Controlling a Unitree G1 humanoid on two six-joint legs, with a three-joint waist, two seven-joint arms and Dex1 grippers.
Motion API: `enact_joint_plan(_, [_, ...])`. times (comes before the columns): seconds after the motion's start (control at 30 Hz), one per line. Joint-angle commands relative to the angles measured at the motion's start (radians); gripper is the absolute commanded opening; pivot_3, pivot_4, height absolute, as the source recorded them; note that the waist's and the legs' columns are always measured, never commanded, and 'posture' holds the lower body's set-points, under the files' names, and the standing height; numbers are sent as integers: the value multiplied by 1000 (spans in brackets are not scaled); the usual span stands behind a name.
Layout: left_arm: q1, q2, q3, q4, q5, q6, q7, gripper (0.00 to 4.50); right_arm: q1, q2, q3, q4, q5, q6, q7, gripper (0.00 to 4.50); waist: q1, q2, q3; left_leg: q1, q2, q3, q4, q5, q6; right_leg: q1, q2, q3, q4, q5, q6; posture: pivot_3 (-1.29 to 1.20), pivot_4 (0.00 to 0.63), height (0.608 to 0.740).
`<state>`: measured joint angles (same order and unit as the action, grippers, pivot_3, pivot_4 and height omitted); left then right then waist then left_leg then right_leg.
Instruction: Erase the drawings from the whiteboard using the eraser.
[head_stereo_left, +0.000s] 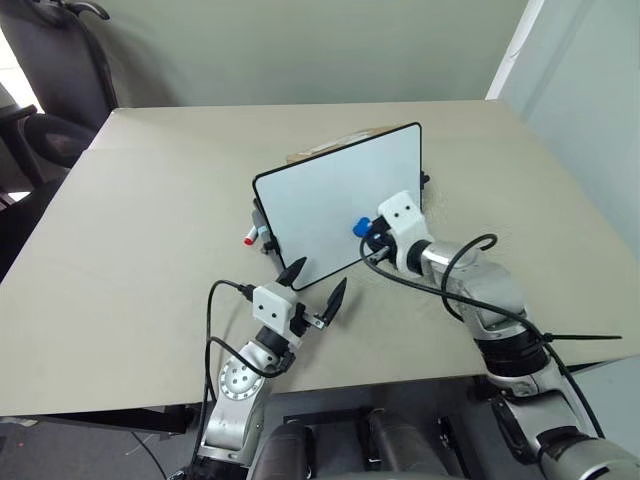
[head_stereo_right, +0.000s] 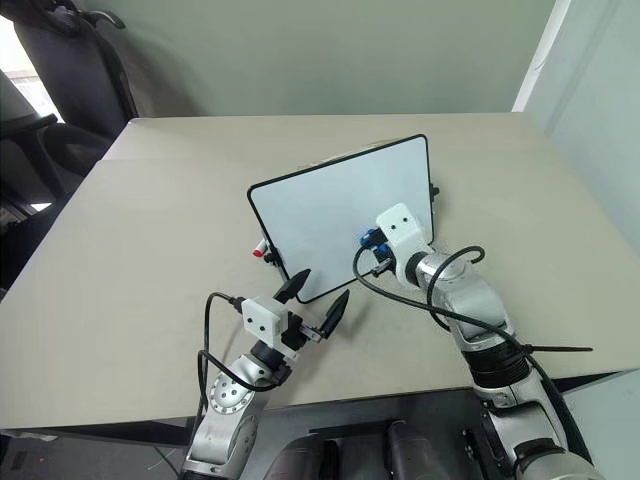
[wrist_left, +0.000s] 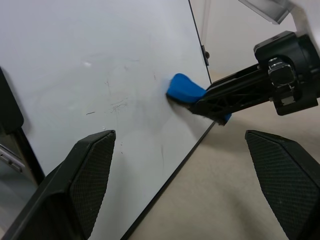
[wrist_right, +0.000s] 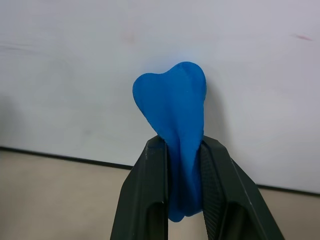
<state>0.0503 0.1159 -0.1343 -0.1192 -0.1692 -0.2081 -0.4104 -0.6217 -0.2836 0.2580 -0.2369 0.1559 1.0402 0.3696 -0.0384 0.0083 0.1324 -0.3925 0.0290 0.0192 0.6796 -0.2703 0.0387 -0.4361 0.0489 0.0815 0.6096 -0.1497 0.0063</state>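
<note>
A: Where is your eraser (wrist_right: 175, 120) right now?

B: You have it pinched between the two black fingers (wrist_right: 145, 200) of your right gripper (head_stereo_left: 372, 232), its blue tip pressed against the face of the whiteboard (head_stereo_left: 330, 205), toward the board's lower right part.

A: And the board itself?

B: It stands propped up and tilted on the tan table (head_stereo_left: 140, 230), near the middle, its black frame resting on the tabletop. A marker with a red cap (head_stereo_left: 252, 238) lies just beside its left edge.

A: Any drawings left?

B: You can see only faint thin marks (wrist_left: 117, 105) on the white surface near the eraser; I cannot tell whether they are ink.

A: Your left gripper (head_stereo_left: 313, 288)?

B: Its fingers are spread wide, holding nothing, hovering just in front of the board's lower left corner.
</note>
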Motion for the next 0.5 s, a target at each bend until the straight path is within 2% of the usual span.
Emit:
enact_joint_plan(0.03, [-3,-4,-8,-28,-1,-14,-2,4500,-2,11,31,-56,24,4,33,491,0,0,0,0,0,0,0,0,0,0,0,0,0,0,0,0,150,740])
enact_joint_plan(0.3, [-5,-4,-7,-23,4,-17,-2,4500,3,1,39,-26,18,11,41,491,3,0,0,0,0,0,0,0,0,0,0,0,-1,0,0,0,150,740])
enact_joint_plan(0.5, [-8,0,2,-21,1,-15,1,4500,-15,-36,-54,100,-29,22,-31,491,10,0,0,0,0,0,1,0,0,0,0,0,0,0,0,0,150,740])
